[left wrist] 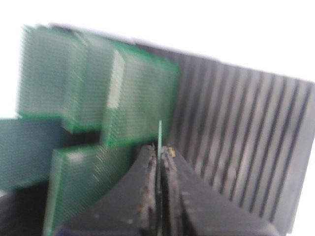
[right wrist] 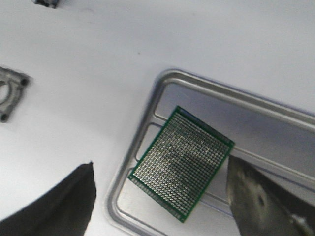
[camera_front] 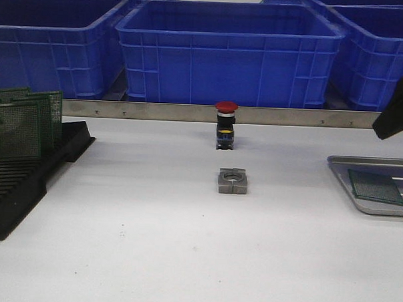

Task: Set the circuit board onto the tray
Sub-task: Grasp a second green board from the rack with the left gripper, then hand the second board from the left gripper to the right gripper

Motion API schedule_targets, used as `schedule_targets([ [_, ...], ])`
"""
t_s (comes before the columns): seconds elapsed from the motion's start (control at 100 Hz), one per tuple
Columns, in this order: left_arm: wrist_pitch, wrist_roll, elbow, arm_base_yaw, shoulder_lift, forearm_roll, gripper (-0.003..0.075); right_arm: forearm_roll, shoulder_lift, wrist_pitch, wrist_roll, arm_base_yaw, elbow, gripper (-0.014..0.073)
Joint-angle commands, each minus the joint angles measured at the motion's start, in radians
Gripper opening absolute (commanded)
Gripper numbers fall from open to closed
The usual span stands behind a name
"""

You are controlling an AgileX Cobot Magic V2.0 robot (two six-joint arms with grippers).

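- At right of the front view, 1 circuit board [camera_front: 376,187] lies flat in the tray [camera_front: 341,172]; right pincer [right wrist: 162,206] open above it
- Left pincer [left wrist: 159,162] pinches another board's edge [left wrist: 160,132] at the rack [left wrist: 236,137]: lift straight, avoiding neighbours

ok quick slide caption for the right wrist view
Open right gripper above a green circuit board lying flat in the silver tray.

Green circuit board [right wrist: 181,168] lies flat in silver tray [right wrist: 147,125].

Electronics workshop: blue bins [camera_front: 229,52], board rack [camera_front: 26,177].
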Motion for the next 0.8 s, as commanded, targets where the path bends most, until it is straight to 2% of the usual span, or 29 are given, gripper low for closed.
schedule_targets([
  [0.0, 0.070, -0.020, -0.036, -0.005, -0.087, -0.132, -0.0020, 0.022, -0.081, 0.021, -0.045, 0.029, -0.029, 0.0568],
  [0.17, 0.070, -0.020, -0.036, -0.019, -0.122, -0.290, -0.0020, 0.022, -0.140, 0.035, -0.125, 0.129, -0.029, 0.0568],
  [0.27, 0.070, -0.020, -0.036, -0.063, -0.125, -0.366, -0.0020, 0.025, -0.158, 0.035, -0.175, 0.209, -0.029, 0.0568],
  [0.52, 0.070, -0.020, -0.036, -0.255, -0.125, -0.383, -0.0020, 0.037, -0.158, 0.035, -0.294, 0.389, -0.029, 0.0568],
  [0.79, 0.070, -0.020, -0.036, -0.436, -0.123, -0.388, -0.0020, 0.063, -0.158, 0.005, -0.391, 0.502, -0.029, 0.0568],
])
